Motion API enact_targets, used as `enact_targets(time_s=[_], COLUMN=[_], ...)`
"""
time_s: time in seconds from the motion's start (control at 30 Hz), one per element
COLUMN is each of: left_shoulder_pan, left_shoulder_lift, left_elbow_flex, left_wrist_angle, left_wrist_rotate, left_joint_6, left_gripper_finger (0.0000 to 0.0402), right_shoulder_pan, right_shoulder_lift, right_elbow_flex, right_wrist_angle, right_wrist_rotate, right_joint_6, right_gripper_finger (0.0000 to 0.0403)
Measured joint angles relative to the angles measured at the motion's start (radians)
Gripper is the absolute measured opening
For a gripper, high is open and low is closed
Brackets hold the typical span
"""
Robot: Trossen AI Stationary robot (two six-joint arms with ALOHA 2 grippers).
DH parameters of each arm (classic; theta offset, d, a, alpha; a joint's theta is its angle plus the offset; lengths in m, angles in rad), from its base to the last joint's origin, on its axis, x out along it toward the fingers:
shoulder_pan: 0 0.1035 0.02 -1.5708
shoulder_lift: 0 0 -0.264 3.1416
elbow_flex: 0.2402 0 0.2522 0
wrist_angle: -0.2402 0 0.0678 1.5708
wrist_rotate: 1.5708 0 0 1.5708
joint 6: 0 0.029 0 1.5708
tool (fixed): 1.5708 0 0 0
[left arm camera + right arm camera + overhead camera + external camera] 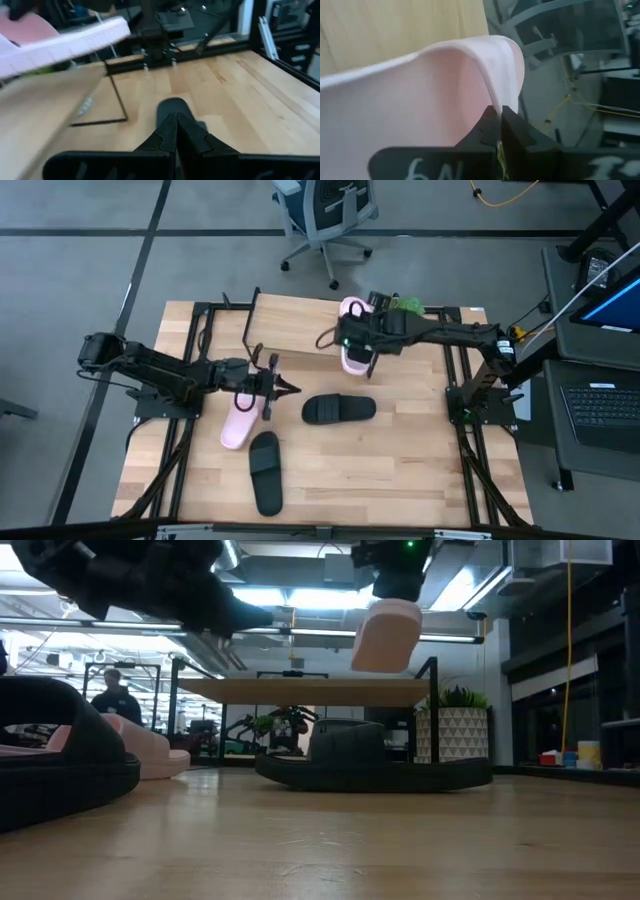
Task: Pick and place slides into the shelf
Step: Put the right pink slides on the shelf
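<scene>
you've got four open-toe slide sandals: two pale pink, two black. one pale pink slide [353, 340] hangs clamped in the right gripper [368, 358] above the low rack with the light plank top and thin black legs [310, 692]. the other pink slide [240, 418] lies on the wooden tabletop [420, 450], under the left gripper [284, 388]. one black slide [338, 409] lies mid-table, the second black slide [265, 471] nearer the front edge.

hard to read: from above the rack blends into the tabletop, only its black frame lines show. in the low view the near black slide is cut off at the edge.

claws: right fingers pinched tight on the pink slide's edge. left fingers pressed together, holding nothing, hovering over the table.
</scene>
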Motion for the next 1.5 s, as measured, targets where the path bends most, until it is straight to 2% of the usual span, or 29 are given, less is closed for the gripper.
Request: enact_targets(time_s=[0.1,0.3,0.4,0.7,0.93,1.1,1.5], left_shoulder_pan=[0.036,0.068,0.068,0.068,0.031,-0.003,-0.06], left_shoulder_lift=[-0.061,-0.227,-0.297,-0.451,-0.467,-0.467,-0.467], left_elbow_flex=[-0.001,0.0,-0.001,-0.097,-0.166,-0.208,-0.209], left_wrist_angle=[-0.059,-0.232,-0.307,-0.297,-0.294,-0.232,-0.226], left_wrist_rotate=[0.022,0.067,0.061,0.039,-0.008,-0.043,-0.06], left_joint_6=[0.016,0.026,0.027,-0.002,-0.066,-0.09,-0.089], left_gripper_finger=[0.0,0.0,0.0,0.0,0.0,0.0,0.0], right_shoulder_pan=[-0.039,-0.092,-0.117,-0.163,-0.161,-0.161,-0.161], right_shoulder_lift=[-0.004,-0.01,-0.01,-0.01,-0.01,-0.01,-0.01], right_elbow_flex=[0.012,0.013,0.013,0.014,0.014,0.014,-0.055], right_wrist_angle=[0.02,0.029,0.039,0.055,0.058,0.058,0.088], right_wrist_rotate=[-0.044,-0.055,-0.133,-0.152,-0.154,-0.154,-0.152], right_joint_6=[-0.05,-0.09,-0.125,-0.136,-0.115,-0.105,-0.102], right_gripper_finger=[0.0008,0.0008,0.0008,0.0008,0.0008,0.0008,0.0008])
